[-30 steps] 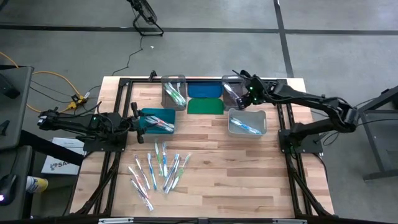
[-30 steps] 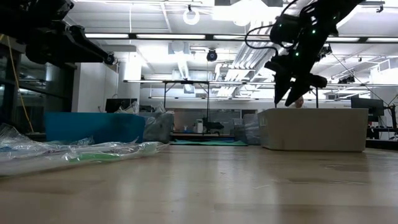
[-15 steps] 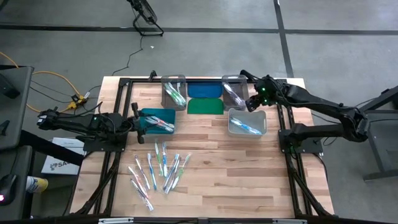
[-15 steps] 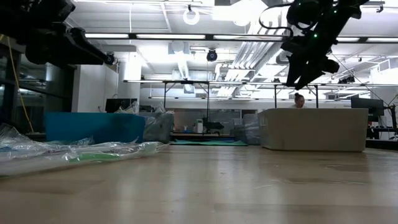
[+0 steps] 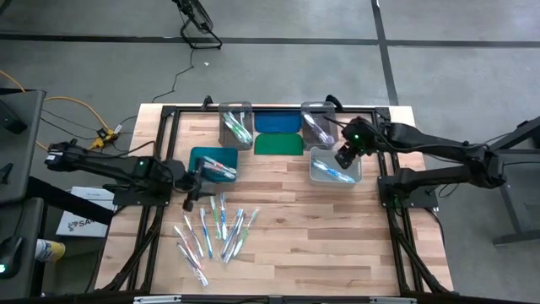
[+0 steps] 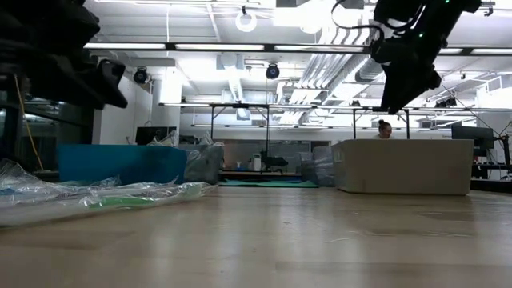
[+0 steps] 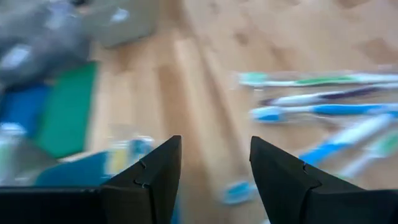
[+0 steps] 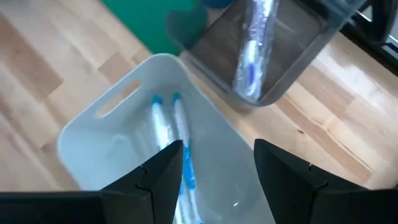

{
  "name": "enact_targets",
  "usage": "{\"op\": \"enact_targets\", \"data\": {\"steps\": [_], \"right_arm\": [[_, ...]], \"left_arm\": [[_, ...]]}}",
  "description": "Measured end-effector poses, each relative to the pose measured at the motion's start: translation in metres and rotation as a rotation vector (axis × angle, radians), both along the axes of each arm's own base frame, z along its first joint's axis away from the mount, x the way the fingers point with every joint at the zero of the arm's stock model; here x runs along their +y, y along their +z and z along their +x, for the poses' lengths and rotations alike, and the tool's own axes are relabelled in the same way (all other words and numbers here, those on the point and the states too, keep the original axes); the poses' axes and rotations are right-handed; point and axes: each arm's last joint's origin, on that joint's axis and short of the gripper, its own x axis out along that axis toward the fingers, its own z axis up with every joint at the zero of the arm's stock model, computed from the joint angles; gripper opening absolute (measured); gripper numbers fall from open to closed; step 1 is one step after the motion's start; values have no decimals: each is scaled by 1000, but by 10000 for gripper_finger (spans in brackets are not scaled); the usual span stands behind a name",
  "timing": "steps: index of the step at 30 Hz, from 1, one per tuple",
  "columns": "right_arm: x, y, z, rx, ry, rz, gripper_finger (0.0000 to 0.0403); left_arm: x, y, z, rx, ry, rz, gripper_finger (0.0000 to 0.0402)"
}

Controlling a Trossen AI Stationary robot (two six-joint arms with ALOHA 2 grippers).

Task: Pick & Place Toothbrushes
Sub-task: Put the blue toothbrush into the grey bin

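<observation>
Loose toothbrushes (image 5: 215, 230) are lying on the table (image 5: 287, 245) just beyond the left gripper (image 5: 189, 196), fingers spread and empty. The right gripper (image 5: 344, 157), likewise parted, is hovering over the white bin (image 5: 314, 154) apparently holding two blue-tipped brushes (image 8: 166, 127).

Right end effector (image 6: 398, 102) high above white bin (image 6: 402, 166), wrapped toothbrushes (image 6: 96, 194) heaped at left

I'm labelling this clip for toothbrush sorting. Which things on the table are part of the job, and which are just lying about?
Part of the job:
- loose toothbrushes
- teal bin
- two clear bins
- white bin
- left gripper, open
- right gripper, open

Lying about:
- blue lid
- green lid
</observation>
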Motion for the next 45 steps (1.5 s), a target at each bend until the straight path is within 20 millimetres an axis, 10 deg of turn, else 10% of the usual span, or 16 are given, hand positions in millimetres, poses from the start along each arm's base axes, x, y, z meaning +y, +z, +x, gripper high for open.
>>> {"op": "enact_targets", "data": {"steps": [18,28,45], "right_arm": [[20,16,-12,-80,115,-51,191],[20,16,-12,-79,122,-52,191],[20,15,-12,-73,129,-52,191]], "left_arm": [[-34,-23,10,237,-318,-93,184],[-61,-4,26,450,-424,107,184],[-80,-50,49,732,-557,227,148]]}}
